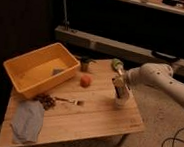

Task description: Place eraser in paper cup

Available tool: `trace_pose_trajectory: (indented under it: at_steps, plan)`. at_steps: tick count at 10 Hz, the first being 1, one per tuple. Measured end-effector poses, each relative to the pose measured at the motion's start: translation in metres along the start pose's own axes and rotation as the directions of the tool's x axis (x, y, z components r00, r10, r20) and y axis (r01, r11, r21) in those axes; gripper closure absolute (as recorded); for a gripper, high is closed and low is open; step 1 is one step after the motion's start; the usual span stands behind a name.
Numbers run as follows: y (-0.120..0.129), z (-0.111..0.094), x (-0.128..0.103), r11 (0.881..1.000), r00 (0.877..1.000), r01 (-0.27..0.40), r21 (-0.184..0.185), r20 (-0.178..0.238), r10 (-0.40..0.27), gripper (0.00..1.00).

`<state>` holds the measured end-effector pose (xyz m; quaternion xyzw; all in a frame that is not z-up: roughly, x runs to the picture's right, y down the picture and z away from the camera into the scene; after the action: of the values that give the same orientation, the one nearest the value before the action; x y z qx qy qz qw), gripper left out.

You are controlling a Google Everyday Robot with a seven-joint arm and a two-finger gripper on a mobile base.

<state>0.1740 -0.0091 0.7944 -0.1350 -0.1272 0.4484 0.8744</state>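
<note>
Gripper (120, 86) at right edge of wooden table (100, 119), directly above paper cup (121, 101). Eraser (120, 89) clamped upright between jaws, lower end at or just inside cup rim; exact depth unclear. Step in hand, by judgement: insertion. Next move calls for straight descent, then release without tipping cup. Orange ball (86, 81) sits well apart, toward centre.

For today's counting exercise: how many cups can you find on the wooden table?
2. A small dark cup stands at the back edge beside the yellow bin. A white paper cup sits right of centre, directly under the gripper.
</note>
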Motion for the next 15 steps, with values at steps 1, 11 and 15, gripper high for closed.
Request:
trace_pose_trajectory:
  at_steps: [1, 11, 15]
  plan:
    - [-0.001, -0.001, 0.002, 1.0, 1.0, 0.009, -0.004, 0.008, -0.009, 1.0]
    - [-0.003, 0.012, 0.01, 0.997, 0.998, 0.051, -0.054, 0.031, -0.049, 1.0]
    - [-0.002, 0.02, 0.016, 0.994, 0.997, 0.073, -0.079, 0.045, -0.069, 1.0]
